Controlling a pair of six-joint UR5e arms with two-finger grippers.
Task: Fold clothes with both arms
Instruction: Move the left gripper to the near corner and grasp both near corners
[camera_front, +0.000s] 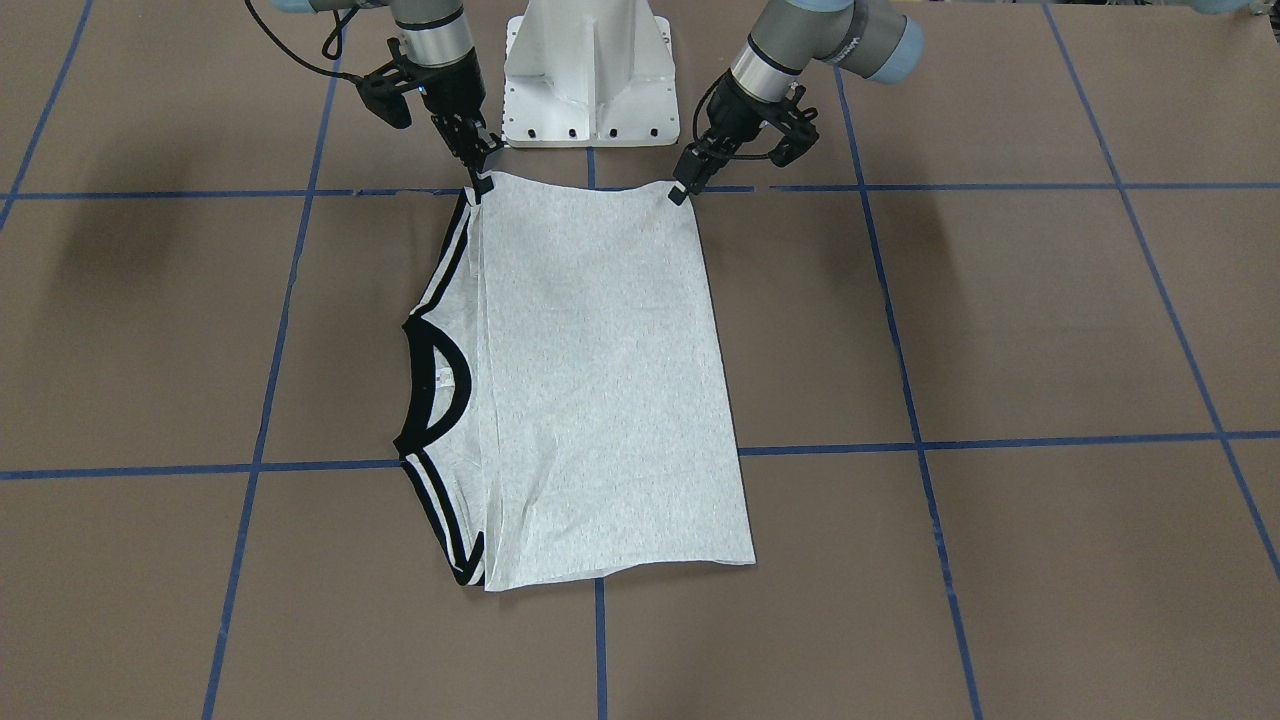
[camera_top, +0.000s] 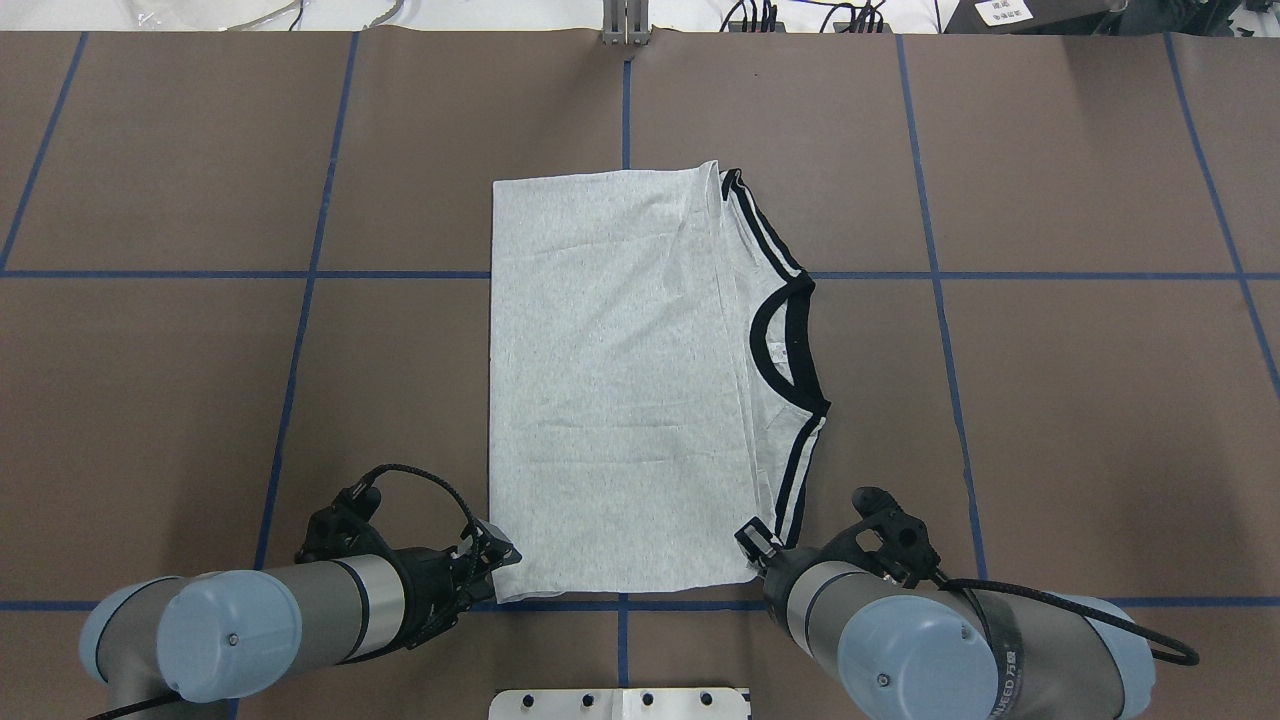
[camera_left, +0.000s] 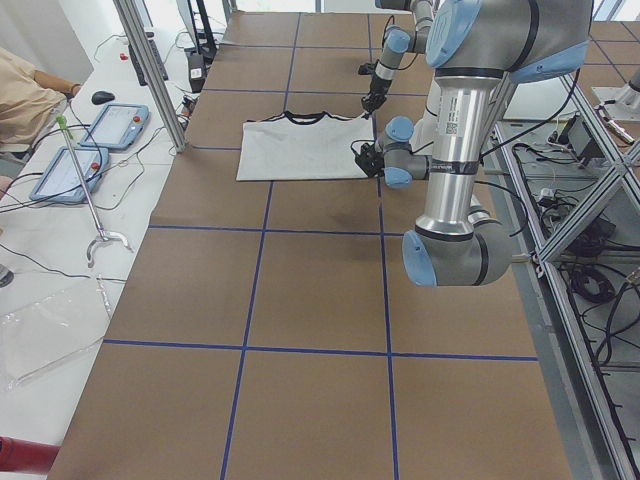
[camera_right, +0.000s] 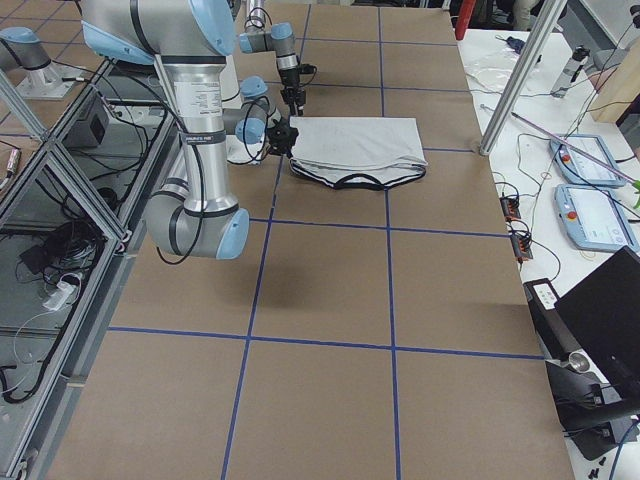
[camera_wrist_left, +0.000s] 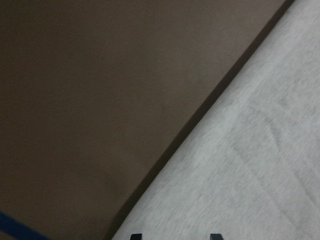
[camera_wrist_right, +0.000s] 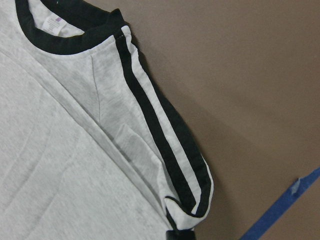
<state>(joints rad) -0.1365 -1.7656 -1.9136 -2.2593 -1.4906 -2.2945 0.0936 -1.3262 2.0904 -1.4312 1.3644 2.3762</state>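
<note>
The light grey T-shirt lies flat on the brown table, folded into a long rectangle. Its black collar and striped shoulder trim show along one side, and its print is hidden. My left gripper is low at the near plain corner. In the left wrist view its fingertips stand apart over the cloth, so it is open. My right gripper is at the near striped sleeve corner. Its tips are together on the sleeve edge. In the front view the left gripper is on the right and the right gripper on the left.
The white pedestal base stands just behind the shirt's near edge, between the arms. Blue tape lines grid the table. A side bench holds two tablets, with a metal post and an operator beside it.
</note>
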